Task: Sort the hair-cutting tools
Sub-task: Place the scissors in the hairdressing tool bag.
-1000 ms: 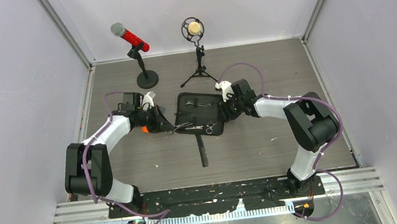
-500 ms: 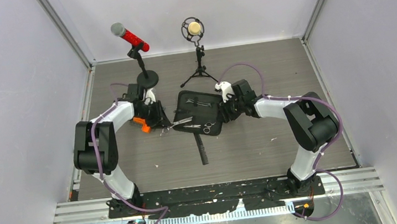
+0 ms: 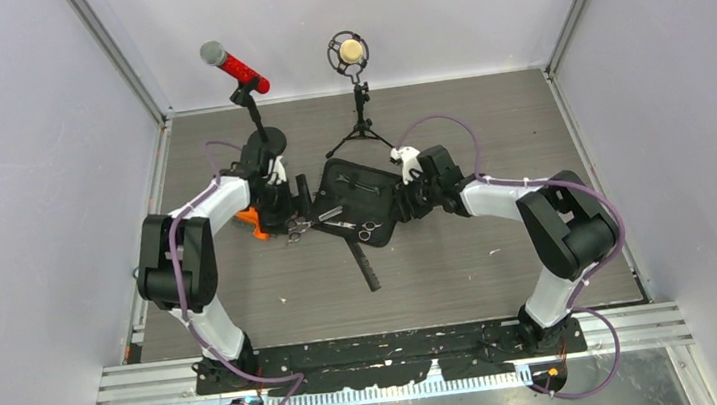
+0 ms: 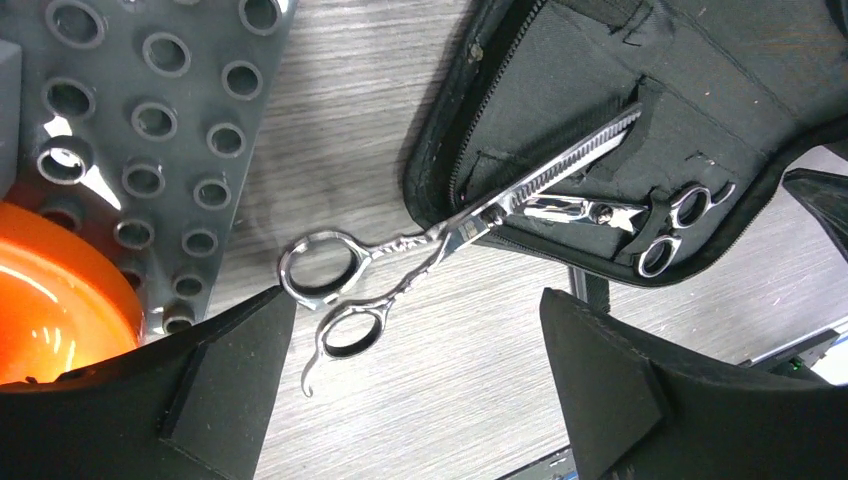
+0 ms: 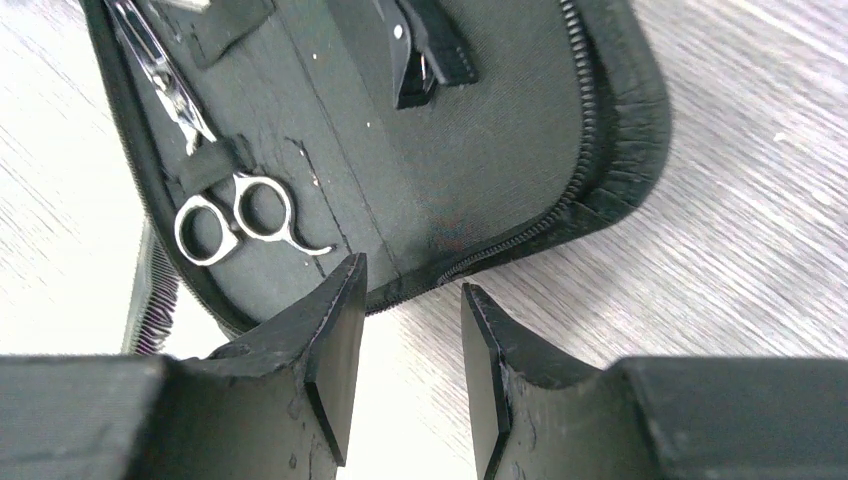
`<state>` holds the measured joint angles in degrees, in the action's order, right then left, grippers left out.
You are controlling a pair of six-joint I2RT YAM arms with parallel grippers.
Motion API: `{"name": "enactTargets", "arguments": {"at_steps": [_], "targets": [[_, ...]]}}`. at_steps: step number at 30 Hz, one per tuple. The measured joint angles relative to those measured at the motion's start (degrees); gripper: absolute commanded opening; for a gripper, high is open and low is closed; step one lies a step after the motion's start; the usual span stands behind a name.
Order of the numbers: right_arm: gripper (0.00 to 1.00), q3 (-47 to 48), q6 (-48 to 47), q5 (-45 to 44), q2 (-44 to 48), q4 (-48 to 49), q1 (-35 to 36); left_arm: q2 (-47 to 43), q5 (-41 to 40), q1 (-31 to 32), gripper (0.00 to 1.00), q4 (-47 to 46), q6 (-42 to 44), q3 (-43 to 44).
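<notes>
At the case's (image 4: 560,80) left rim, toothed scissors (image 4: 440,235) lie loose, their rings on the tabletop (image 4: 460,400) and the blade tip reaching inside the case. Over them the left tool (image 4: 412,300) hangs wide open, gripping nothing. A second pair (image 5: 215,215) sits deeper in the case, its handle shanks partly hidden under a strap (image 5: 205,160). A clip (image 5: 420,50) is cut off by the right wrist view's top edge. By the case's front lies the comb (image 3: 366,267), its far end running under the case. Beside the case's right rim the right tool (image 5: 412,280) stands part open and empty; whether it touches the rim cannot be told.
</notes>
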<state>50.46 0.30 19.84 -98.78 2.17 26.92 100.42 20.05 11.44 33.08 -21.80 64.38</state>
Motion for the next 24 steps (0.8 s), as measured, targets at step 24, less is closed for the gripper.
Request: {"name": "enactTargets", "arguments": {"at_steps": [24], "targets": [[0.39,16.04,-6.08,-9.27,-0.70,-11.26,19.28,-46.05,-16.04,4.13,0.99,7.61,-5.16,-14.32]]}}
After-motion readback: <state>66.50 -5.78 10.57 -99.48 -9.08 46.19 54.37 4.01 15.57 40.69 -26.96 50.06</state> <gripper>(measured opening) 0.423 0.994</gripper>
